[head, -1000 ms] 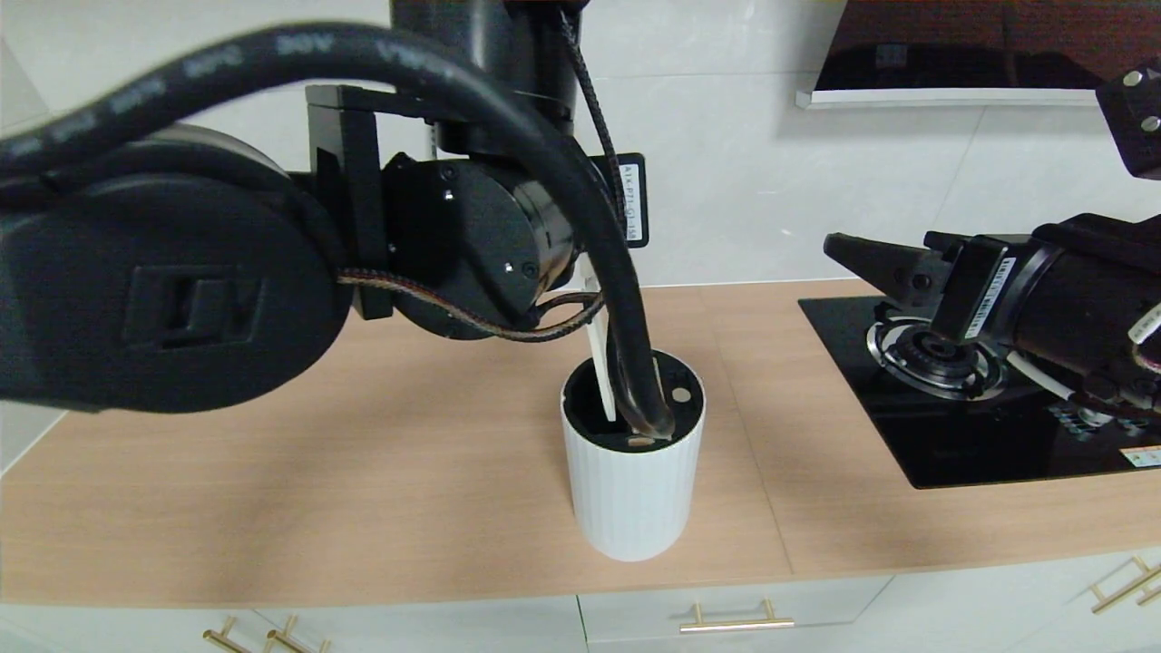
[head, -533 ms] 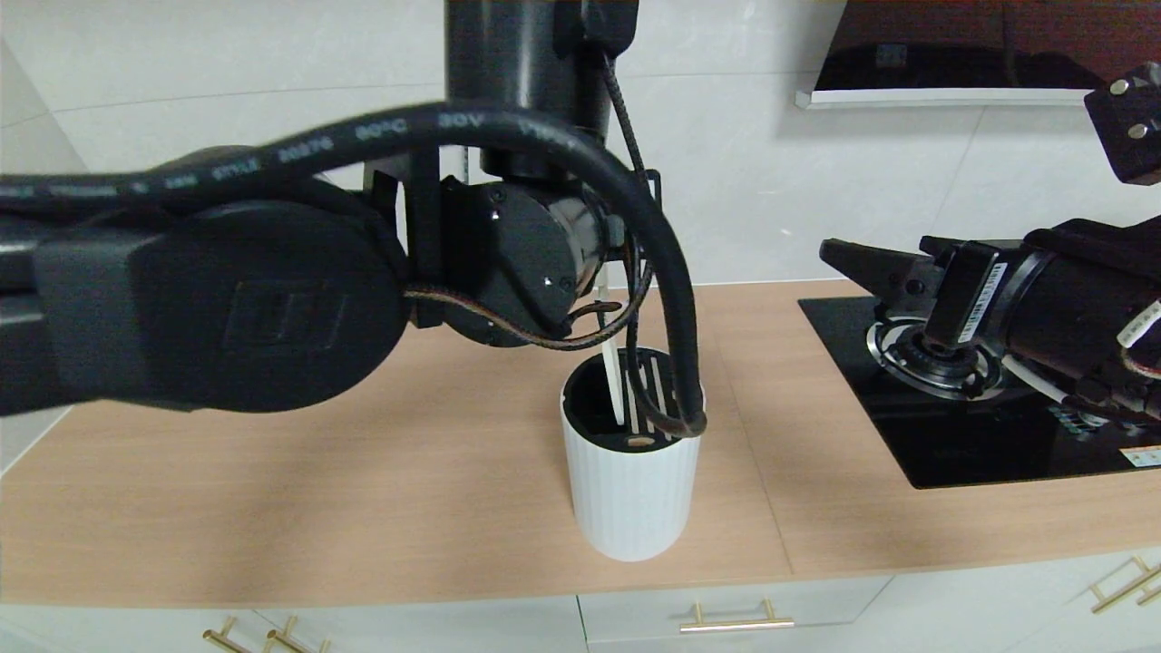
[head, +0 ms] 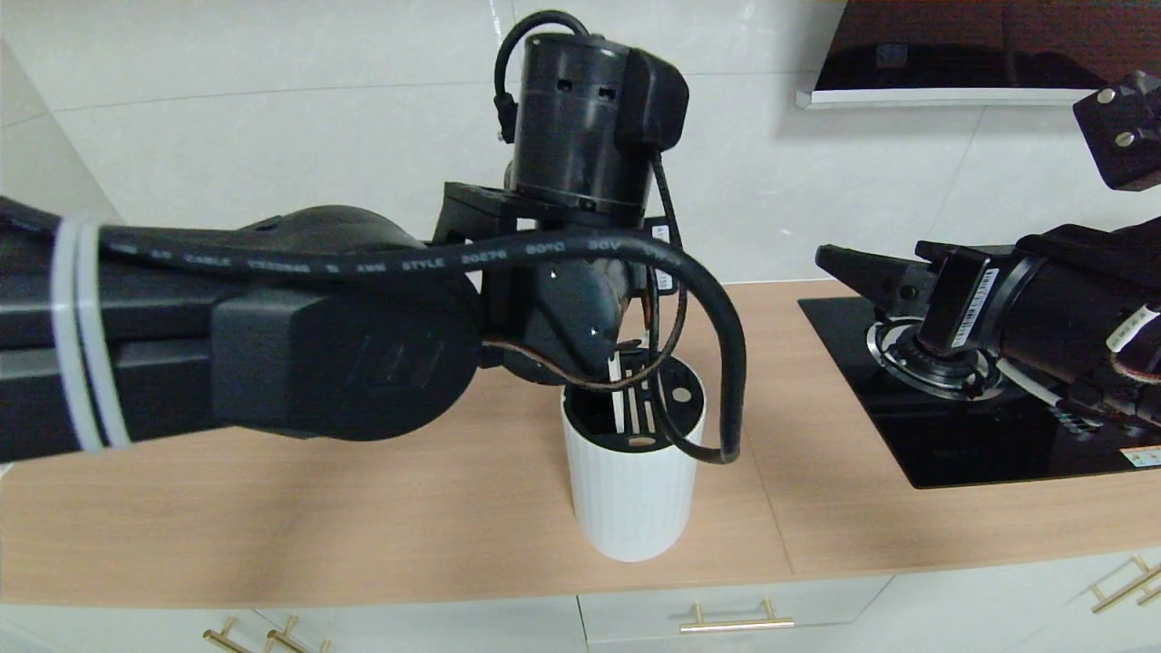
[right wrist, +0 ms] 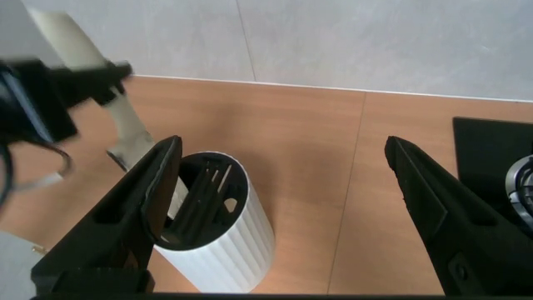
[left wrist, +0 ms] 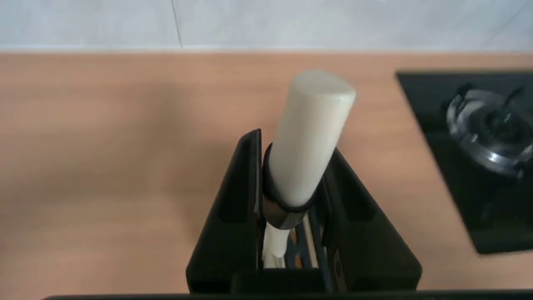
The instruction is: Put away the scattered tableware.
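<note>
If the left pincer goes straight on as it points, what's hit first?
Likely the tiled wall behind the counter; the white holder is right beneath the left pincer; its utensil already dips inside.

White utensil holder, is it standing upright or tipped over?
Upright: the white holder stands on its base on the counter, opening up.

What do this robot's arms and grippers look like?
Both arms are matte black with rounded joint housings. The left arm carries a thick black cable with white lettering, bound by white ties. The right arm bears a white label. The right gripper has tapered black wedge jaws.
</note>
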`<state>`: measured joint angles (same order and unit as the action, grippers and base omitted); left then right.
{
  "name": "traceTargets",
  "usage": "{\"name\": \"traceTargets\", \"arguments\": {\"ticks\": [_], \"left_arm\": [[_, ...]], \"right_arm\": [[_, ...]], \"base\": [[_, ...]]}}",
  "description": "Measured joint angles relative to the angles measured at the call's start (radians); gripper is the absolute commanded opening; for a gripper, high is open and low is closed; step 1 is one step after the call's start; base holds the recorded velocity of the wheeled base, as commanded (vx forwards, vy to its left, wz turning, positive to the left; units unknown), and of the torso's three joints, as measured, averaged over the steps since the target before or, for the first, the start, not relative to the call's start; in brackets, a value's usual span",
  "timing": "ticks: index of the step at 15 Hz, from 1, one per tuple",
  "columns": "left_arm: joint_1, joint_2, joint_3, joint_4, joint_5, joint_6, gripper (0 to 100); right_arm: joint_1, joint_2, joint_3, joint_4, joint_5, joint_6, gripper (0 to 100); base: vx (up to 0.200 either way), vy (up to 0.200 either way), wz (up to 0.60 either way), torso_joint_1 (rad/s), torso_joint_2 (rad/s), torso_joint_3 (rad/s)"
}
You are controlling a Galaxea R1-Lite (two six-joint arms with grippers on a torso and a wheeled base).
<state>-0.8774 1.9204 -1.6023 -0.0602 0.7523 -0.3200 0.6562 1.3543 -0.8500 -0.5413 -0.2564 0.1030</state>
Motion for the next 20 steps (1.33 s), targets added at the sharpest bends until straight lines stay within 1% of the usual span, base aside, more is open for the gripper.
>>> {"name": "traceTargets", "arguments": {"ticks": [2, 4, 5, 8, 11, 12, 17, 18, 20], "left_arm": [[0.000, 0.018, 0.030, 0.001, -0.001, -0.038, 0], [0.000, 0.034, 0.056, 0.001, -0.001, -0.087, 0], [0.000, 0.041, 0.067, 0.001, -0.002, -0.100, 0], [0.000, 0.061, 0.093, 0.001, -0.003, -0.119, 0], [-0.001, 0.077, 0.118, -0.001, -0.003, -0.124, 0], [-0.001, 0.084, 0.120, -0.001, -0.003, -0.132, 0], [-0.001, 0.095, 0.124, 0.000, -0.002, -0.135, 0], [-0.001, 0.095, 0.124, -0.001, -0.001, -0.135, 100], [-0.003, 0.095, 0.124, -0.001, -0.001, -0.135, 100]], "right_arm": [[0.000, 0.007, 0.000, 0.000, 0.000, 0.000, 100], [0.000, 0.011, 0.000, 0.000, 0.000, 0.000, 100], [0.000, 0.012, 0.000, 0.000, 0.000, 0.000, 100], [0.001, 0.015, 0.002, 0.000, 0.000, 0.000, 100], [0.001, 0.016, 0.002, 0.000, 0.000, 0.000, 100], [0.001, 0.016, 0.002, 0.000, 0.000, 0.000, 100], [0.001, 0.016, 0.002, 0.000, 0.000, 0.000, 100], [0.001, 0.016, 0.002, 0.000, 0.000, 0.000, 100], [0.001, 0.016, 0.002, 0.000, 0.001, 0.000, 100]], "base": [[0.000, 0.000, 0.00, 0.000, 0.00, 0.000], [0.000, 0.000, 0.00, 0.000, 0.00, 0.000], [0.000, 0.000, 0.00, 0.000, 0.00, 0.000], [0.000, 0.000, 0.00, 0.000, 0.00, 0.000], [0.000, 0.000, 0.00, 0.000, 0.00, 0.000], [0.000, 0.000, 0.00, 0.000, 0.00, 0.000], [0.000, 0.000, 0.00, 0.000, 0.00, 0.000], [0.000, 0.000, 0.00, 0.000, 0.00, 0.000], [0.000, 0.000, 0.00, 0.000, 0.00, 0.000]]}}
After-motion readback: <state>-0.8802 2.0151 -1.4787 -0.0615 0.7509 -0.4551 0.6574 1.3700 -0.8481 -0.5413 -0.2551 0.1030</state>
